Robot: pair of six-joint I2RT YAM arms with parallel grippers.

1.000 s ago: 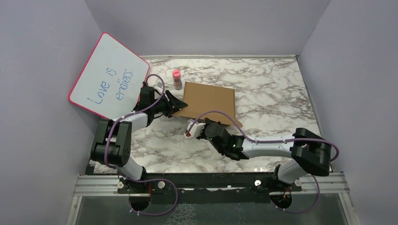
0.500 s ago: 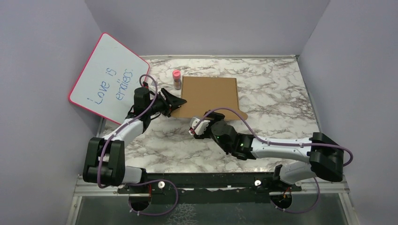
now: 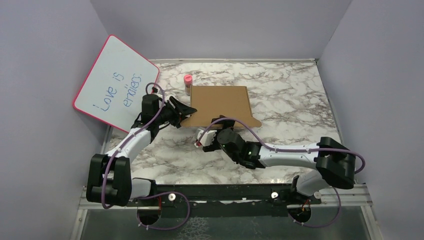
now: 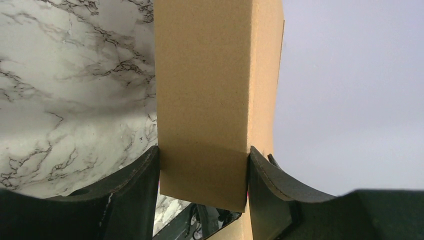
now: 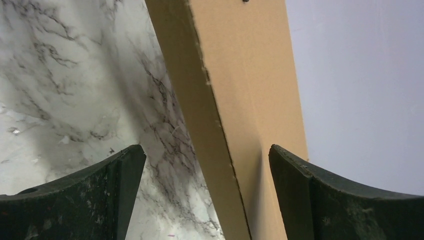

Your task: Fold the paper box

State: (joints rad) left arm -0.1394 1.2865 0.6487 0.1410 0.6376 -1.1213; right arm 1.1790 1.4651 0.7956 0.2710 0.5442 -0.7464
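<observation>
The left gripper point(image 4: 202, 160) clamps the brown corrugated-cardboard paper box point(image 3: 222, 102) at its left edge. The right gripper point(image 5: 205, 150), jaws spread, straddles its near edge. Held one-sided, it could pivot.

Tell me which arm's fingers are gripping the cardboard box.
The left arm's fingers: they press the cardboard box from both sides. The right arm's fingers stand wide open around its edge.

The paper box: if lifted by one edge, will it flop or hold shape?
Probably holds shape: the paper box looks flat and straight-edged with the left gripper clamped on one side. Likely light, being thin cardboard. Pushed, it may slide on the smooth marble table.
</observation>
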